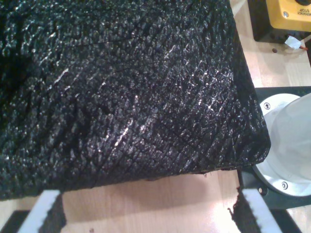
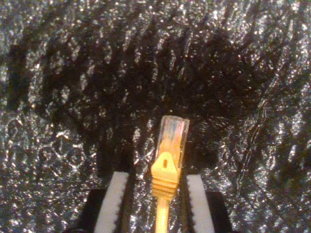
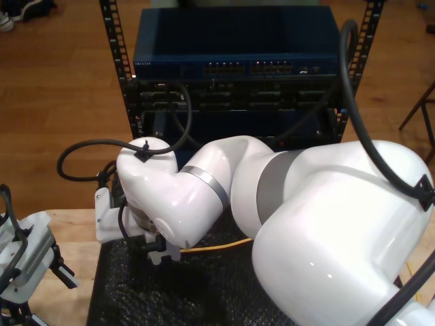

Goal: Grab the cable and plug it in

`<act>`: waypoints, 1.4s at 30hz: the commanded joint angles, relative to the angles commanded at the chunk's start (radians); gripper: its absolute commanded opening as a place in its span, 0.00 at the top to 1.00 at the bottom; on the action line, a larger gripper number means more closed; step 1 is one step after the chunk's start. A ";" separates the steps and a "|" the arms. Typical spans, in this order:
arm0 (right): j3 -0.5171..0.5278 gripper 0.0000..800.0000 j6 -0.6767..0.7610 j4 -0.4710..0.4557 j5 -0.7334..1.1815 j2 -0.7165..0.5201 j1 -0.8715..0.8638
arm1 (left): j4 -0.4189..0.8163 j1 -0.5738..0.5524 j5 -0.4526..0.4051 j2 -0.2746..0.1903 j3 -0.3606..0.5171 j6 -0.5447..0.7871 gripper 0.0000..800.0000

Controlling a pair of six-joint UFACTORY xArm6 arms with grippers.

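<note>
The orange-yellow cable (image 2: 162,213) lies on the black foam mat (image 2: 73,97). Its clear plug (image 2: 173,136) and orange boot (image 2: 165,178) sit between the white-padded fingers (image 2: 115,204) of my second gripper (image 2: 156,184). That gripper is open, with a gap on each side of the boot. In the exterior view my second gripper (image 3: 162,257) hangs low over the mat, and the cable (image 3: 212,248) runs away under the white arm. My first gripper (image 1: 148,208) is open with nothing between its fingers, over the wooden table by the mat's edge. It also appears as my first gripper (image 3: 60,272) at the exterior view's left.
A rack behind the table holds a blue network switch (image 3: 231,64) with rows of ports. Black arm cables (image 3: 173,112) loop in front of it. A yellow emergency stop box (image 1: 289,14) and a white arm base (image 1: 291,141) stand beside the mat (image 1: 121,97).
</note>
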 joint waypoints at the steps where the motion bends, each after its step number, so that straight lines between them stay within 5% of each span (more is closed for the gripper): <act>1: 0.002 0.70 0.000 0.000 0.000 0.000 0.000 | 0.000 0.000 0.000 0.000 0.000 0.000 0.00; 22: 0.003 0.83 0.002 -0.002 0.000 0.000 0.020 | 0.000 0.000 0.002 0.000 0.000 0.000 0.00; 31: 0.005 0.99 0.020 -0.002 0.000 -0.006 0.021 | 0.000 0.000 0.005 -0.002 0.003 -0.002 0.00; 42: 0.021 0.99 -0.012 0.011 0.020 -0.081 -0.020 | -0.003 -0.008 0.011 0.000 0.000 -0.006 0.00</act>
